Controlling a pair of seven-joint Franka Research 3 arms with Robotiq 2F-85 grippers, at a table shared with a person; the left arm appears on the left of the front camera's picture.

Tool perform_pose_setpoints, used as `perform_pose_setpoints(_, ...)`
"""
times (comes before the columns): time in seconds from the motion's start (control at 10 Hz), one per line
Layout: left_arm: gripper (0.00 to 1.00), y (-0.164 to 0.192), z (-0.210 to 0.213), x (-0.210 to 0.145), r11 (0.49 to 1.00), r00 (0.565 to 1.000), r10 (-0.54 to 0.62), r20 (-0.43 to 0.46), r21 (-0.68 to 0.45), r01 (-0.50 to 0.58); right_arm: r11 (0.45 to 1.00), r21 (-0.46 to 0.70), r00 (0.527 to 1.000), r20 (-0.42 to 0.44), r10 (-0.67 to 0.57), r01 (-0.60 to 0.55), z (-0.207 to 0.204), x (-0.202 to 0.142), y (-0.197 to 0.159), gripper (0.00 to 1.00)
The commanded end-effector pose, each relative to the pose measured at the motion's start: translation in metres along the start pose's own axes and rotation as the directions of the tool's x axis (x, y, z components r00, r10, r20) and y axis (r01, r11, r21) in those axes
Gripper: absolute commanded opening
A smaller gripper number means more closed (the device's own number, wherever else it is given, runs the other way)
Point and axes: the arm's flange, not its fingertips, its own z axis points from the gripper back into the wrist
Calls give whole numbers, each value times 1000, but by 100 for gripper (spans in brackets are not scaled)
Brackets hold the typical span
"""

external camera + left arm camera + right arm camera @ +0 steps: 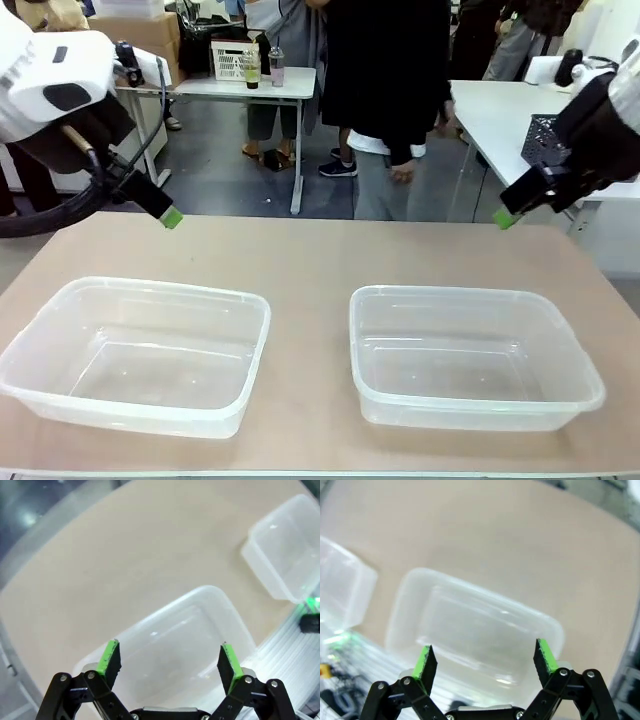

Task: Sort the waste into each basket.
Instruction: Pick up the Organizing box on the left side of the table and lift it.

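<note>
On the tan tabletop (pixel 320 250) in front of me stand two clear plastic tubs, side by side and apart: the left tub (pixel 160 288) on my left and the right tub (pixel 450 291) on my right. Both are upright and hold nothing, so I judge the sorting not yet begun.

My left gripper (pixel 169 656) hangs above the left tub with its jaws spread wide and nothing between the green pads. My right gripper (pixel 484 657) hangs likewise above the right tub, also wide and carrying nothing.

The tubs look thin-walled, light and glossy. I expect them to flex if squeezed and to slide on the smooth wood if I knock them. If I had to shift one, the rolled rim along a long side looks the stiffest place to pinch. Anything I put in should be let go low over the middle, not against a wall.

I can read no brand, label or writing on either tub. A person (pixel 385 90) stands at the far side.
</note>
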Motion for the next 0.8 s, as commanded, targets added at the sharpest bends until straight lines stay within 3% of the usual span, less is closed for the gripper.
perform_pose_setpoints(0.0,100,27,2,-21,875,973,231,-21,-433,-217,779,513,932,-171,-319,361,-9,-9,-14,100)
perform_pose_setpoints(0.1,100,52,-4,-46,710,890,455,-30,-591,-383,568,635,845,-305,-439,524,-26,-21,-32,100)
perform_pose_setpoints(0.2,100,74,-12,-79,519,738,671,-70,-667,-535,318,731,747,-380,-545,604,-39,-40,-53,100)
perform_pose_setpoints(0.3,100,84,-17,-107,417,616,784,-77,-670,-615,224,758,693,-378,-614,612,-48,-58,-66,100)
perform_pose_setpoints(0.4,100,89,-16,-136,309,490,869,-71,-697,-648,174,782,650,-347,-676,598,-51,-73,-76,100)
perform_pose_setpoints(0.5,100,88,-12,-158,235,386,921,-54,-713,-660,156,792,616,-317,-721,591,-47,-82,-84,100)
perform_pose_setpoints(0.6,100,81,-12,-170,196,303,952,-47,-667,-719,187,751,566,-285,-774,634,-42,-86,-85,100)
perform_pose_setpoints(0.7,100,75,-8,-166,255,345,937,-57,-564,-785,317,552,499,-216,-839,771,-42,-85,-78,100)
